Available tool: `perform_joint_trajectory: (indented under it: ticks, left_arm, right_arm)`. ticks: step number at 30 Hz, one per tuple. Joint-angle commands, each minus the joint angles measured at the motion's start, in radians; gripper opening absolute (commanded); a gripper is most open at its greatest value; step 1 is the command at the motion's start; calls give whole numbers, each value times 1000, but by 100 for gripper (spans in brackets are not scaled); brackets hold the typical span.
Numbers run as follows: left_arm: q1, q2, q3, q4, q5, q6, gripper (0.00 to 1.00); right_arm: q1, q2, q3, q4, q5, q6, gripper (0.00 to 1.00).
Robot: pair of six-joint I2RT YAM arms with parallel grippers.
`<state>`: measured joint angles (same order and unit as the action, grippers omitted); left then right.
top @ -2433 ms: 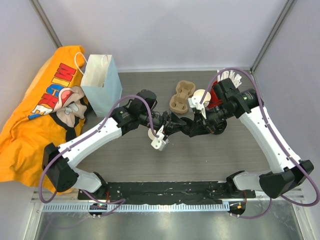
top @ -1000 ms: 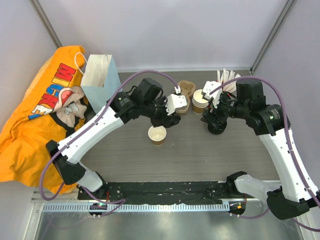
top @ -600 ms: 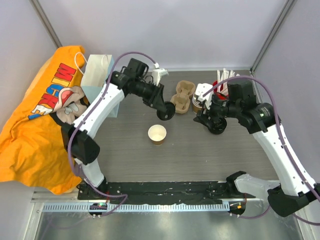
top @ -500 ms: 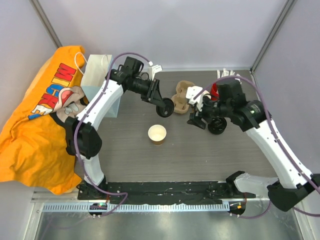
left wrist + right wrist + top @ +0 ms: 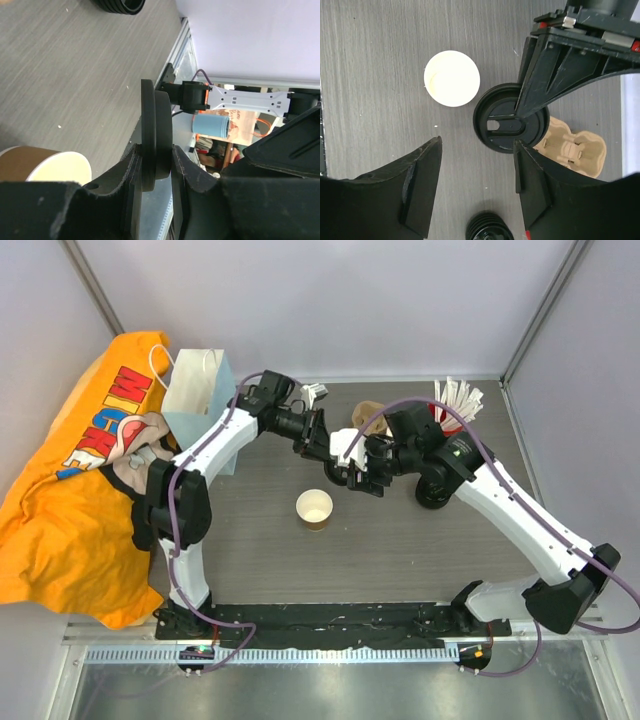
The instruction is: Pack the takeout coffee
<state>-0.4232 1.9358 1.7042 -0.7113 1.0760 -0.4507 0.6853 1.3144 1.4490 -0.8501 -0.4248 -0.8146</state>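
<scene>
The takeout coffee cup (image 5: 314,508), small, brown and white inside, stands lidless on the table; it also shows in the right wrist view as the cup (image 5: 452,78). My left gripper (image 5: 328,455) is shut on a round black lid (image 5: 155,135), held on edge above and beside the cup (image 5: 45,165). My right gripper (image 5: 478,142) is open, its fingertips just short of the lid (image 5: 510,122), nothing between them. In the top view the right gripper (image 5: 362,483) sits close to the right of the lid (image 5: 338,475).
A stack of loose black lids (image 5: 435,490) stands to the right. A pulp cup carrier (image 5: 570,147) lies behind the grippers. A pale blue paper bag (image 5: 200,405) stands at back left beside an orange cloth (image 5: 70,500). Stirrers (image 5: 455,395) stand at back right.
My right gripper has left the lid stack and moved left to the held lid, its jaws narrowing. The left gripper has brought the lid down toward it. The cup has not moved.
</scene>
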Motion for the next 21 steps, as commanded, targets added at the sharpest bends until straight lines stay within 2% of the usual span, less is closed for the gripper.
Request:
perform_joint_trajectory:
  ticks: [1,18,21]
  left_arm:
    - [0,-72,-31,117,84,-98,0]
    - [1,-121,-118,257,160,-212,0]
    - [0,-127,-129,274,167,-224,0]
  right_arm:
    - [11,9,4,49,-35,-73,63]
    - [14,8,-107,141,7,-67,45]
    - [14,14,-110,157,20,-67,44]
